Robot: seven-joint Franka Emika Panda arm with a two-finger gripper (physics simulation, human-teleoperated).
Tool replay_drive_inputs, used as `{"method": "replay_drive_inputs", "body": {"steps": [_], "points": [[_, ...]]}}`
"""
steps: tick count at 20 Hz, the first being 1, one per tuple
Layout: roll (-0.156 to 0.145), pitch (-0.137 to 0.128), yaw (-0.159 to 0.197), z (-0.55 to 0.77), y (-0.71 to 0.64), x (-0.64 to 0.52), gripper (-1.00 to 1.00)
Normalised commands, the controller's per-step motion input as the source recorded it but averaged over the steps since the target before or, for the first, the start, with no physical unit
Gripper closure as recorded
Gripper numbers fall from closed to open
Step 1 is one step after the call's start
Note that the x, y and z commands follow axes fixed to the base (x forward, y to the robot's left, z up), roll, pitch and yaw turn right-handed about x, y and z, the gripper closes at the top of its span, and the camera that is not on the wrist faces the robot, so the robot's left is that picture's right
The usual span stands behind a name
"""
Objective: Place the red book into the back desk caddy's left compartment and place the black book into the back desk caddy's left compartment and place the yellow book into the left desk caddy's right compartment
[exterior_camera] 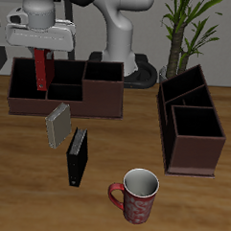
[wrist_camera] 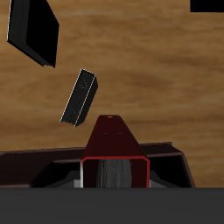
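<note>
My fingers (exterior_camera: 42,54) are clamped on the large dark-red hardcover book (exterior_camera: 42,72), which hangs upright from them over the end compartment of the long dark-brown open-topped divided caddy (exterior_camera: 99,99) at the tabletop's (exterior_camera: 27,190) back edge; its lower end is still above the caddy's rim; from my wrist I look straight down the red cover (wrist_camera: 115,140) to its pale grey page edges, with the caddy's dark walls (wrist_camera: 35,162) spread either side of it.

In front of that caddy, on bare wood, the small thick grey-olive book (exterior_camera: 56,125) stands nearly upright, tilted a little; just beside it, nearer the front edge, is the slim all-black hardcover book (exterior_camera: 77,156), a small pale mark near its lower spine end; the two are close, and I cannot tell if they touch; my wrist view shows the black book (wrist_camera: 79,96) and the thicker book (wrist_camera: 33,31), both dark there, well apart from the red one.

The second dark-brown divided caddy (exterior_camera: 188,150), seen end-on, sits toward the other side edge; a red patterned mug with a white interior (exterior_camera: 135,195) stands near the front edge; a potted green plant (exterior_camera: 184,30) rises at the back corner.
</note>
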Motion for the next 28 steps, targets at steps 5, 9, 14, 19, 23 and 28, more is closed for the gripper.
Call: {"method": "replay_drive_inputs", "body": {"steps": [5, 9, 14, 19, 23, 28], "points": [[0.021, 0.002, 0.027, -0.02, 0.08, -0.26, 1.00], [-0.013, -0.027, 0.014, 0.12, -0.15, -0.21, 1.00], [-0.028, -0.015, -0.005, 0.11, -0.25, -0.14, 1.00], [-0.021, 0.052, -0.036, -0.02, -0.43, -0.02, 1.00], [-0.027, 0.058, -0.029, -0.15, -0.27, -0.06, 1.00], [-0.026, 0.004, 0.018, 0.00, -0.24, -0.15, 1.00]]}}
